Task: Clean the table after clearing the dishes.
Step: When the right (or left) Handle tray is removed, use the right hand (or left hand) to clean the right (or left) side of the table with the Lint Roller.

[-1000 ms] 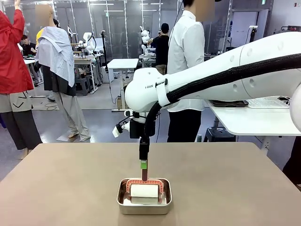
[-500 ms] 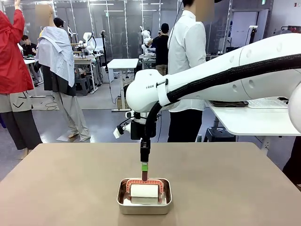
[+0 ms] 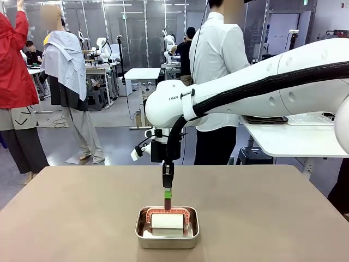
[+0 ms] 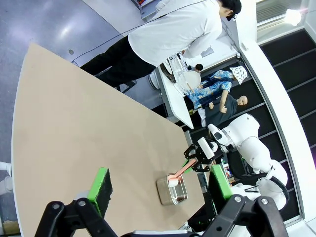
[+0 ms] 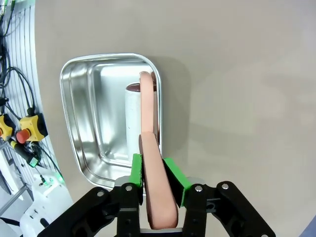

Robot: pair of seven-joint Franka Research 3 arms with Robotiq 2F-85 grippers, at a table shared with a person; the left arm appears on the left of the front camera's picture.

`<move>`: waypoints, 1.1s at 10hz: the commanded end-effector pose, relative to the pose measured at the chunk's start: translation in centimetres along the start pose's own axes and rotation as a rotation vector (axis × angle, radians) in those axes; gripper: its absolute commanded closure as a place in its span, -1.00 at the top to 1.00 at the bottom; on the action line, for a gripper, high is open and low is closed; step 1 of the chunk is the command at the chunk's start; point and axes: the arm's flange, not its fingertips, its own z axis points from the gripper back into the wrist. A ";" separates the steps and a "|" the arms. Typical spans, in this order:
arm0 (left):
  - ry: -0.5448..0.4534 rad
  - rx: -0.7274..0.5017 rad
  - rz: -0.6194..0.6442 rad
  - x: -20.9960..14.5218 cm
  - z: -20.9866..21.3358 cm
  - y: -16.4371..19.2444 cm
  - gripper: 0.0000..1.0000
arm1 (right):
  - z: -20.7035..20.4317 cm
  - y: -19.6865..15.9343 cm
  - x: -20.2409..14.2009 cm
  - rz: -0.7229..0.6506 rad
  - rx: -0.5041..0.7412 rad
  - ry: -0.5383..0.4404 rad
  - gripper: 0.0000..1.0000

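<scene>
The brown table [image 3: 65, 218] carries a small steel pan [image 3: 140, 232] near its front middle. A cleaning roller with a white drum [image 3: 167, 221] and a pink frame lies in the pan. Its pink handle [image 3: 167, 203] rises straight up. My right gripper [image 3: 167, 194] hangs over the pan, shut on that handle. In the right wrist view the green pads [image 5: 137, 168] pinch the handle [image 5: 155, 197] above the pan [image 5: 84, 113]. My left gripper [image 4: 160, 183] is open, high above the table [image 4: 74, 123], holding nothing. The dishes are on a white-topped table.
A person in a white shirt [image 3: 218, 60] stands at the table's far edge, turned toward a white-topped table [image 3: 294, 142] at the right. Bare tabletop surrounds the pan on all sides. Other people stand farther back on the left.
My right gripper's fingers have closed onto the roller's pink handle. The right arm's wrist has shifted slightly. The pan and roller have not moved.
</scene>
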 end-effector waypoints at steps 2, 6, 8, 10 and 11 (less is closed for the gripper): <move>-0.015 -0.020 -0.013 -0.3 0.2 -0.2 1.00 | 0.6 0.4 -0.2 -0.003 0.004 -0.015 -1.00; -0.015 -0.020 -0.013 -0.3 0.2 -0.2 1.00 | 6.3 3.6 -6.0 -0.344 -0.114 -0.198 -0.93; -0.015 -0.020 -0.013 -0.3 0.2 -0.2 1.00 | 7.2 3.6 -11.3 -0.502 -0.085 -0.388 -1.00; -0.015 -0.020 -0.013 -0.3 0.2 -0.2 1.00 | 5.9 3.1 -17.5 -0.749 -0.031 -0.530 -1.00; -0.015 -0.020 -0.013 -0.3 0.2 -0.2 1.00 | 5.0 3.0 -20.5 -0.880 0.008 -0.648 -1.00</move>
